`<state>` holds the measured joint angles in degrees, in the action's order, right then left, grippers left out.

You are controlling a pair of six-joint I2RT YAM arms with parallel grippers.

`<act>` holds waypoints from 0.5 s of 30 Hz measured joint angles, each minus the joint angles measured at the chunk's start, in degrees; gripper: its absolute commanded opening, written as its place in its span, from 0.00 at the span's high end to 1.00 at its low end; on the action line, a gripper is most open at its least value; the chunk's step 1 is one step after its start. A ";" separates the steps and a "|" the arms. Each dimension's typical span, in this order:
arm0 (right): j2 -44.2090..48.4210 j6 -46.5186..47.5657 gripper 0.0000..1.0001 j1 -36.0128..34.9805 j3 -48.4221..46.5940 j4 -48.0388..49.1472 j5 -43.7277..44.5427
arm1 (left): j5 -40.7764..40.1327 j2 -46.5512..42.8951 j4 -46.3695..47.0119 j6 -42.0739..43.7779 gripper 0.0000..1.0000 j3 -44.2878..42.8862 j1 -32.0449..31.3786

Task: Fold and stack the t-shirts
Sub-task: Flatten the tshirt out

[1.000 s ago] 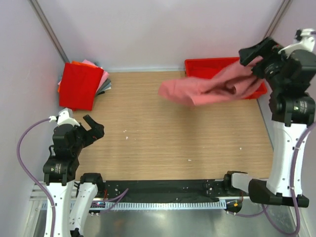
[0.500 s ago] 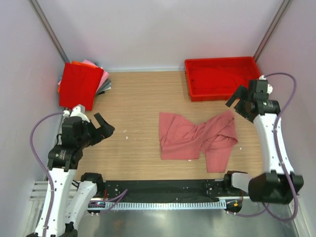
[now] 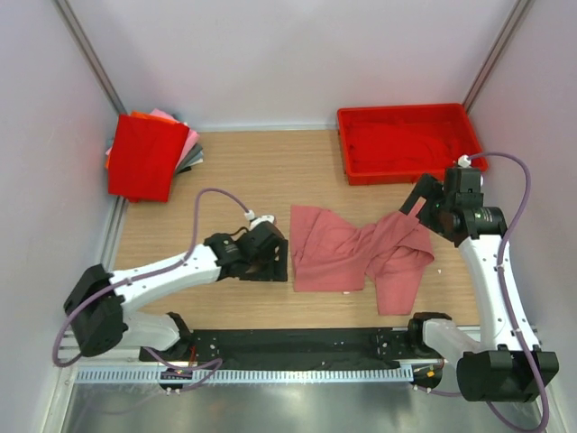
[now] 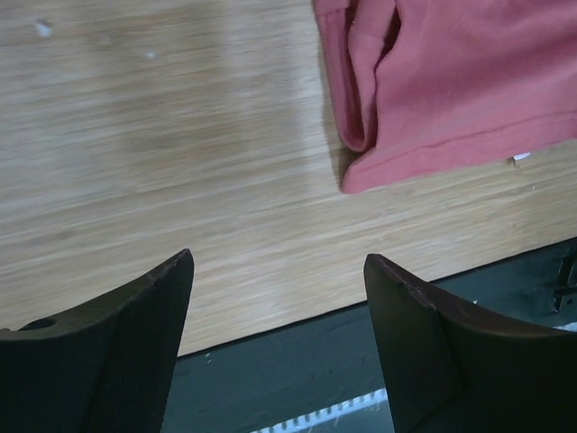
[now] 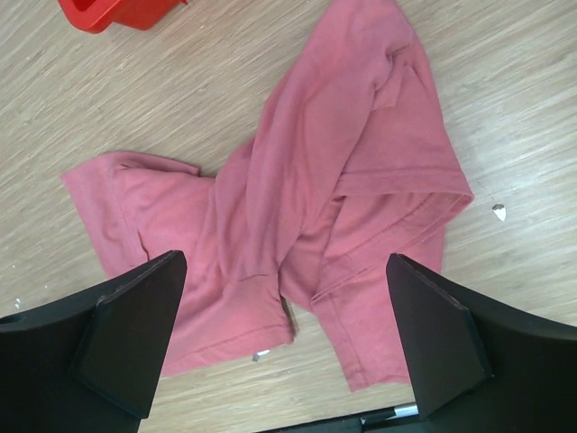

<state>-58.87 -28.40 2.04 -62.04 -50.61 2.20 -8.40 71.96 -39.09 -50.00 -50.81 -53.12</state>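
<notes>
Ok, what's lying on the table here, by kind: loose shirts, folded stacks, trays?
Loose salmon-pink t-shirt: 1
Stack of folded t-shirts, red on top with pink, orange and grey edges showing: 1
Red tray: 1
Total: 3

I am viewing the salmon-pink t-shirt [image 3: 353, 254] as soft, matt, creased cloth. The counter [image 3: 261, 171] is showing smooth, matt wood grain. My left end effector [image 4: 278, 271] is presenting matt black, finely textured fingers [image 4: 117, 352].
</notes>
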 measured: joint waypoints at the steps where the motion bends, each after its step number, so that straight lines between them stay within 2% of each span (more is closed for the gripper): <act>1: 0.31 0.28 0.00 0.00 0.13 -0.48 0.00 | -0.02 2.36 1.60 -0.83 0.25 0.07 -1.14; 10: 3.39 2.82 0.00 0.00 0.20 -2.10 -0.22 | 1.27 16.44 14.19 -3.87 0.29 0.11 -4.70; 15: 3.39 3.69 0.00 0.00 0.35 -2.54 -0.24 | 2.12 20.46 18.56 -4.94 0.44 -0.35 -6.54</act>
<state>-55.48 -24.71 2.04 -61.69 -53.15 1.96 -6.28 92.42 -20.53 -54.94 -51.16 -59.66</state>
